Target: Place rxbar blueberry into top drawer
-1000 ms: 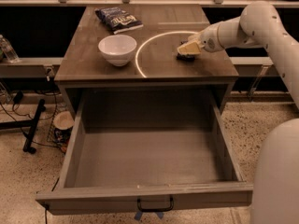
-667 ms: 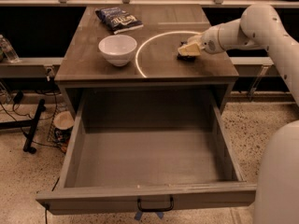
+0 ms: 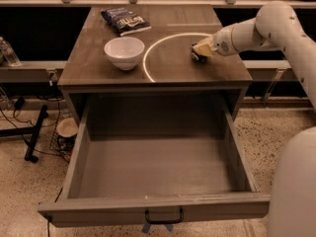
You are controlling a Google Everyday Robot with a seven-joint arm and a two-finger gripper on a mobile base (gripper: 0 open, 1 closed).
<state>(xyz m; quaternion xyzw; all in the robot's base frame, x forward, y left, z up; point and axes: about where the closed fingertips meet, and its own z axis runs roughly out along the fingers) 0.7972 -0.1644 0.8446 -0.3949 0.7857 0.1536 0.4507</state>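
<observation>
Gripper [image 3: 201, 53] at rxbar blueberry [image 3: 196, 59] on desk [image 3: 170, 19], closure unreadable | step: grasp | next: lift, carry over top drawer [image 3: 158, 169]

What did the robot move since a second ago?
Whether the gripper's jaws moved cannot be made out. The gripper stays low over the right side of the tabletop, at the small dark rxbar blueberry; whether it holds the bar cannot be told. The white bowl, the chip bag and the pulled-out top drawer are just where they were.
</observation>
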